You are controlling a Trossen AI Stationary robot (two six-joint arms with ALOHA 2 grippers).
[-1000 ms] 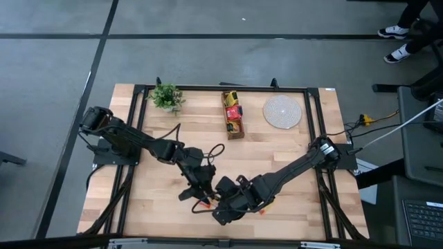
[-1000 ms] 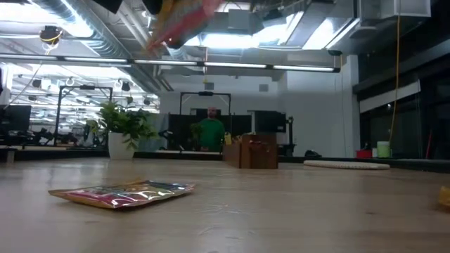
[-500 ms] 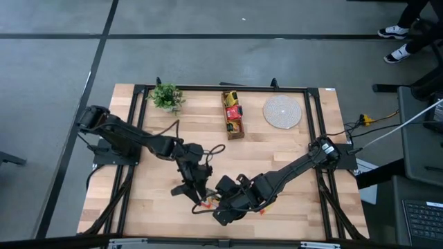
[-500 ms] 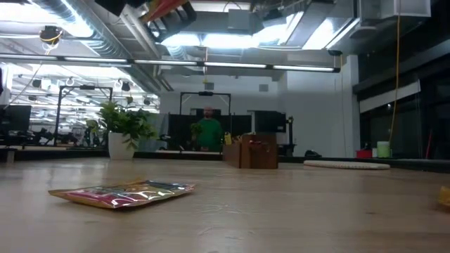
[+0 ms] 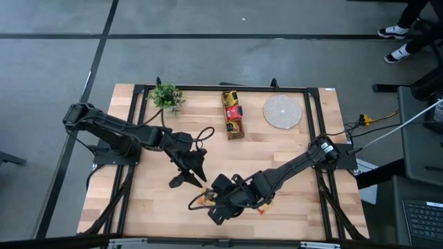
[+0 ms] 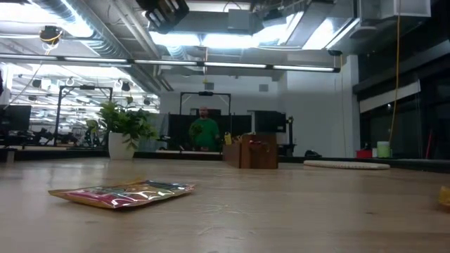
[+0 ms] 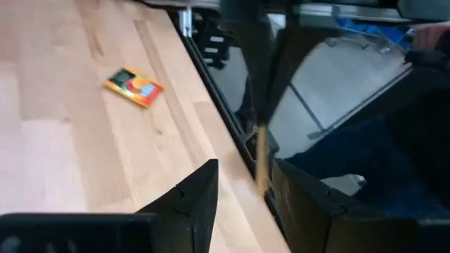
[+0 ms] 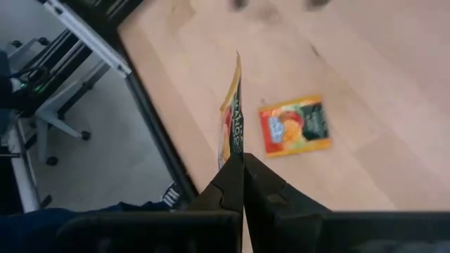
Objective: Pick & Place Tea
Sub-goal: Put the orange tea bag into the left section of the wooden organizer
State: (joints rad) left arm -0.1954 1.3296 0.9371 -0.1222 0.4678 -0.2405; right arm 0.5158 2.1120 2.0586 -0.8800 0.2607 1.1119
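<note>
Bench (image 5: 291, 149) – pale wood grain, black frame. Loose tea sachet (image 8: 294, 126) – orange-yellow, dark green label. Plant (image 5: 166, 96) green, round mat (image 5: 282, 111) pale speckled, arms dark.

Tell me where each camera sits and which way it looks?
High view: above the wooden table, looking straight down; both dark arms show.
Low view: at table-top height, looking level across into the room; a flat pink sachet lies near, a dark arm part shows at the top.
Left wrist view: on the left arm, past the open left gripper toward the table's edge.
Right wrist view: on the right arm; the right gripper pinches an upright yellow-green tea sachet.
Shared: both wrist views show a flat orange tea sachet lying on the table.
</note>
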